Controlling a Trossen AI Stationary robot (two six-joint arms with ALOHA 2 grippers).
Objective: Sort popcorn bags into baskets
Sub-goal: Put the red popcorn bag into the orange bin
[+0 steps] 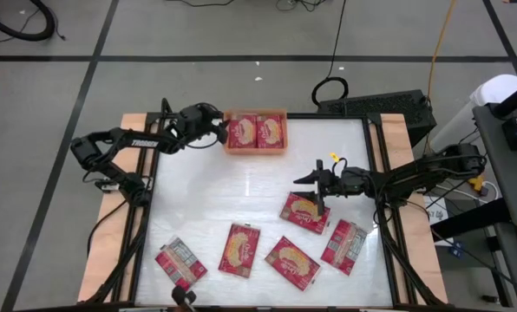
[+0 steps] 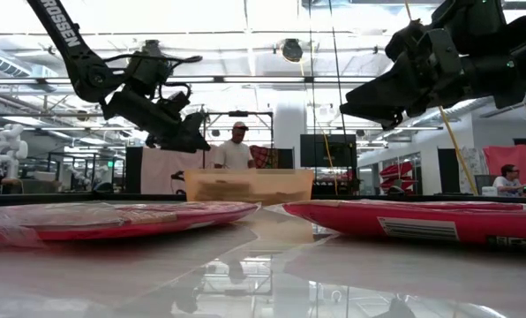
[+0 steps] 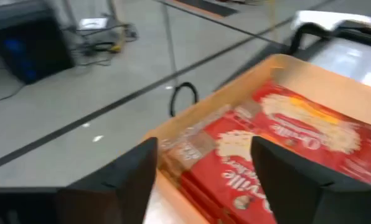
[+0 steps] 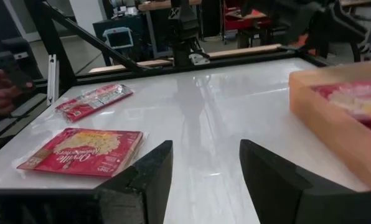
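The orange tray point(image 1: 256, 152) stands at the table's far edge with two red popcorn packets point(image 1: 256, 131) lying flat in it, picture side up. My left gripper point(image 1: 217, 130) hovers open at the tray's left wall; its wrist view looks down on the tray's corner point(image 3: 192, 121) and the packets point(image 3: 279, 143). My right gripper point(image 1: 313, 189) hangs open above the table, just beyond a loose packet point(image 1: 304, 213). Several more packets lie flat on the near half point(image 1: 239, 250) point(image 1: 291, 263) point(image 1: 343, 245) point(image 1: 180, 263). The low view shows both grippers raised off the table point(image 2: 170, 124) point(image 2: 395, 93).
The white tabletop point(image 1: 241, 195) is bare between the tray and the loose packets. A black frame point(image 1: 376, 173) runs along the table's sides. In the right wrist view two packets point(image 4: 83, 152) point(image 4: 95, 99) lie ahead and the tray point(image 4: 341, 115) is off to one side. People stand in the room behind point(image 2: 235, 150).
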